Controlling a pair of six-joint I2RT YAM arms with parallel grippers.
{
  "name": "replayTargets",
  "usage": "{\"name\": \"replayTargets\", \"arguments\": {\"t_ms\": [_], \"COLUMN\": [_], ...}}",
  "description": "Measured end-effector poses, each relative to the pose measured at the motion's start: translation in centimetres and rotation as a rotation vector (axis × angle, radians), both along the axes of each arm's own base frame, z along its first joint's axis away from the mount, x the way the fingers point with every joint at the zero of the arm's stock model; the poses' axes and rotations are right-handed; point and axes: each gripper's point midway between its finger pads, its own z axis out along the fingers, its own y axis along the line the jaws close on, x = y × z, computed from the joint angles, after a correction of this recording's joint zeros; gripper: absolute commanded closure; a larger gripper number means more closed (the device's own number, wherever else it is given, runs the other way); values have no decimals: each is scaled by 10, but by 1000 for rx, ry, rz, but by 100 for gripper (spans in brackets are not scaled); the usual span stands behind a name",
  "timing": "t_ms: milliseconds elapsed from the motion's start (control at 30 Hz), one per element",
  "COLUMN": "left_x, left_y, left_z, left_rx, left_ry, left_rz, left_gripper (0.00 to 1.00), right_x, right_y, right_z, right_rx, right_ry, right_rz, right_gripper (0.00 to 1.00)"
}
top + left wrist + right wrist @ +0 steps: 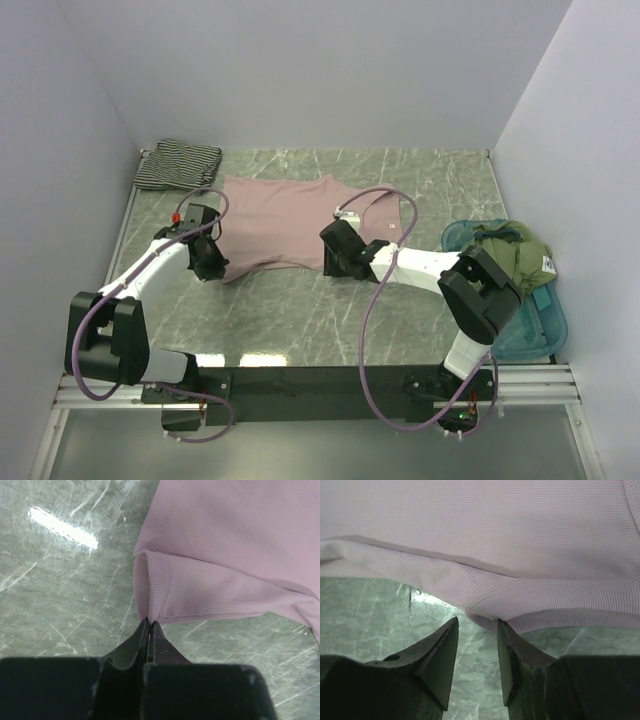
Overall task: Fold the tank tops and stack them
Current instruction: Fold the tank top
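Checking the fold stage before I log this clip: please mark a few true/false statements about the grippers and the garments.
1. The left gripper is shut on an edge of the pink tank top. True.
2. The right gripper is clamped shut on the pink tank top. False: its jaws stand apart at the top's near hem.
3. The striped tank top lies stacked on the pink one. False: it sits folded at the far left corner of the table, beside the pink one, not on it.
4. The teal tray on the right holds an olive-green garment. True.
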Motion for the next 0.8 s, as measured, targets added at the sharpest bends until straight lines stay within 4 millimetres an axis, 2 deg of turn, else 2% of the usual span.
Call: {"name": "replayTargets", "arguments": {"t_ms": [400, 500, 567, 600, 700, 800], "left_x": [-2, -3, -3, -3, -3, -3], "left_y": [7, 10, 11, 11, 12, 13], "left_z": [-1, -2, -2, -2, -3, -3], "left_rx": [20, 21, 21, 21, 21, 20], "left_ry": [32, 36, 39, 41, 44, 44], "left_rz": [24, 33, 38, 39, 43, 46], "left_gripper": [99, 99, 99, 99, 99, 99], "right_x": [-4, -5, -4, -4, -3, -6], "right_y": [-6, -8, -7, -7, -7, -11], "right_z": [-13, -16, -16, -16, -16, -18], "right_rx": [10, 10, 14, 16, 23, 20], "right_ry": [-2, 0, -3, -4, -8, -9], "right_rz": [-39, -43, -44, -48, -56, -63], "right_gripper": [58, 66, 78, 88, 100, 100]}}
